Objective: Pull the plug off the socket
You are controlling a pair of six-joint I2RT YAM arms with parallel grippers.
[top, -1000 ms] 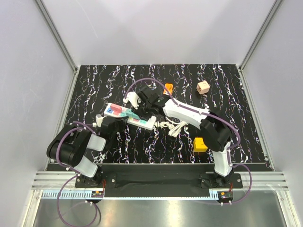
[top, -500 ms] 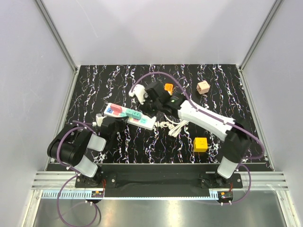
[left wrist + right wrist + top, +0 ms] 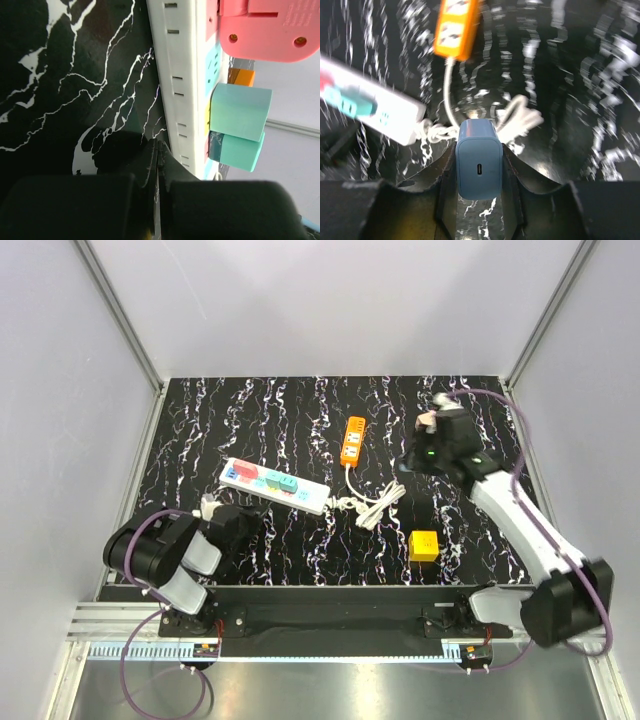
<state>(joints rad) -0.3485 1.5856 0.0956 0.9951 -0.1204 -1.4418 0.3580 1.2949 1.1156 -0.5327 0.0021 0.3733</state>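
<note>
The blue plug (image 3: 479, 167) is out of the socket (image 3: 274, 485), held well to its right, pinched between the right gripper's (image 3: 479, 172) fingers. Right of the socket lie its coiled cord (image 3: 370, 505) and an orange power strip (image 3: 353, 440). Teal adapters (image 3: 240, 112) sit plugged into the socket. The left gripper (image 3: 157, 152), fingers pressed together and holding nothing, rests just beside the socket's near side.
</note>
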